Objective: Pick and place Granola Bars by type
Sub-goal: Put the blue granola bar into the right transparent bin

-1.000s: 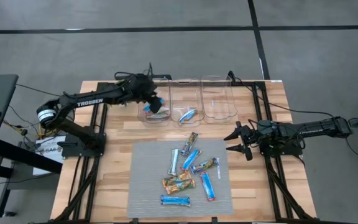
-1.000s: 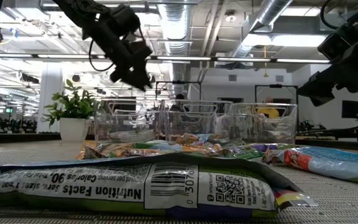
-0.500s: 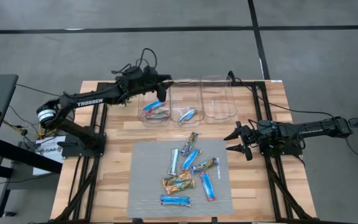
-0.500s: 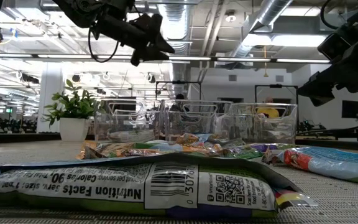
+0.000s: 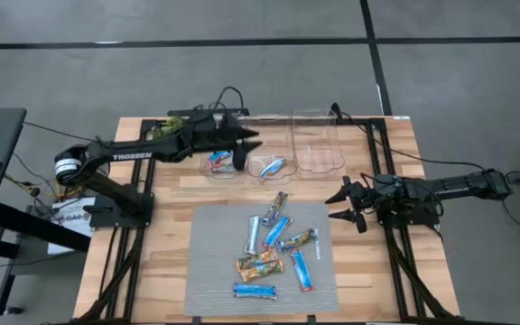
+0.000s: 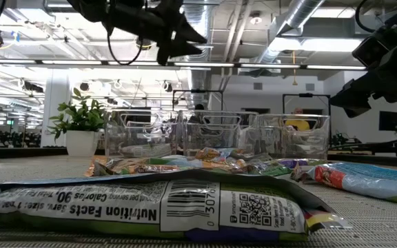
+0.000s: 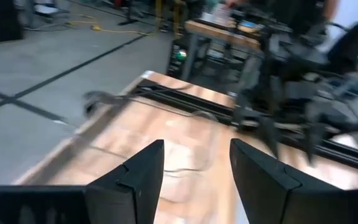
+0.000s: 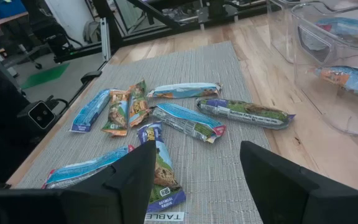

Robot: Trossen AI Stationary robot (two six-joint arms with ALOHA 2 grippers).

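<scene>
Several granola bars [image 5: 278, 230] lie loose on the grey mat, blue, silver-blue and orange ones; the right wrist view shows them [image 8: 188, 121] flat on the weave. A blue bar [image 5: 218, 160] lies in the left clear bin, a silver-blue one [image 5: 273, 166] in the middle bin. My left gripper [image 5: 253, 141] hangs open and empty above the left and middle bins, fingers level [image 7: 194, 165]. My right gripper [image 5: 343, 206] waits open at the mat's right edge [image 8: 197, 168], touching nothing.
Three clear bins stand in a row at the table's far side; the right one [image 5: 317, 149] holds no bar. A small green plant [image 6: 81, 120] stands far left. The grey mat [image 5: 210, 271] covers the near middle, with bare wood [image 5: 165, 235] on either side.
My left gripper has risen from over the left bin and swung toward the table's right, tipping from pointing down to about level. The blue bar that was at its fingertips now lies in the left bin. The right arm has kept still.
</scene>
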